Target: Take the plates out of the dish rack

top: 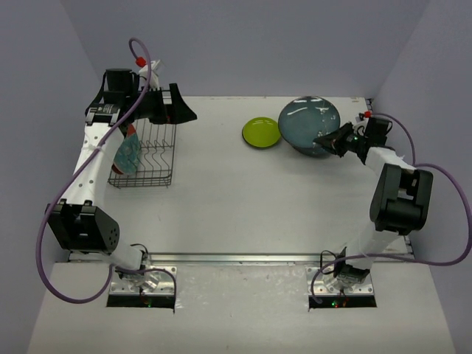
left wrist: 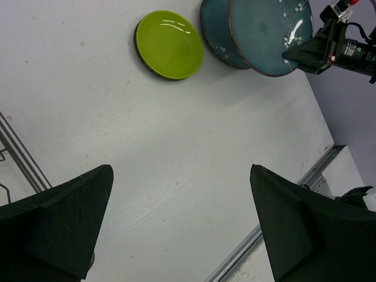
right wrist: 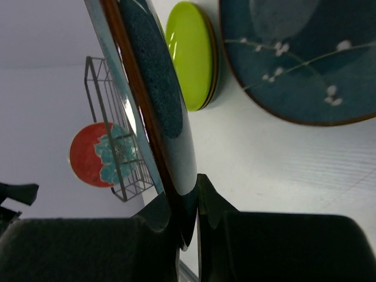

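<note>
The black wire dish rack [top: 151,158] stands at the far left with a red plate with a teal flower [top: 127,151] upright in it. My left gripper [top: 184,110] hangs open and empty over the rack's far end. A lime-green plate [top: 261,132] lies flat at the far middle. A bluish-teal plate [left wrist: 214,32] lies right of it. My right gripper [top: 326,140] is shut on the rim of a second bluish-teal plate [top: 310,118], held tilted just above the lying one. The right wrist view shows this rim [right wrist: 155,88] pinched between the fingers [right wrist: 217,205].
The left wrist view shows bare table between my open fingers [left wrist: 70,217], rack wires [left wrist: 17,155] at the left and the lime-green plate [left wrist: 169,44] ahead. A metal rail [top: 243,258] runs along the table's near edge. Grey walls close in the back and sides.
</note>
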`<action>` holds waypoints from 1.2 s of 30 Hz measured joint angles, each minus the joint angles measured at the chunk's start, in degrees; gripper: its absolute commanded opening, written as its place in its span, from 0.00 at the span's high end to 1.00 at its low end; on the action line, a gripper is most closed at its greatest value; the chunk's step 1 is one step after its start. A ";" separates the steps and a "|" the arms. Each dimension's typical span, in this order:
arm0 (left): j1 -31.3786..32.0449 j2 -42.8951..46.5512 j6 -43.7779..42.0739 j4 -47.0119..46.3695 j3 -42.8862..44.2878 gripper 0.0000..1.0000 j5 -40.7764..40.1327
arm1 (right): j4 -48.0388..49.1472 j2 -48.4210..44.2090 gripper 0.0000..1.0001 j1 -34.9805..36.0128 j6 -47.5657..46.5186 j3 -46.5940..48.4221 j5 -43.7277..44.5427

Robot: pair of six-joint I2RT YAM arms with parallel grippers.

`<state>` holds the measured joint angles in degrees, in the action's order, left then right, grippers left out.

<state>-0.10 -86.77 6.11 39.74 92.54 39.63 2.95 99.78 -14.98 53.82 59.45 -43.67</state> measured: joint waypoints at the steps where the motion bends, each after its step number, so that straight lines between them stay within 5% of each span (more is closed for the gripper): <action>1: 0.00 0.16 0.00 -0.13 -0.15 0.00 -0.24 | -0.12 1.88 1.00 -0.36 0.00 0.97 0.28; 25: -2.14 0.88 -0.04 -1.46 -3.53 0.00 -1.19 | -4.10 19.33 1.00 -1.78 -0.94 12.25 4.54; 36: -2.14 0.97 -0.02 -1.38 -3.64 0.00 -0.81 | -4.32 19.92 0.71 -1.90 -0.27 14.15 3.34</action>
<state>-2.24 -85.80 6.09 38.37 88.90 38.82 -1.37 119.70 -16.87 53.55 73.60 -40.33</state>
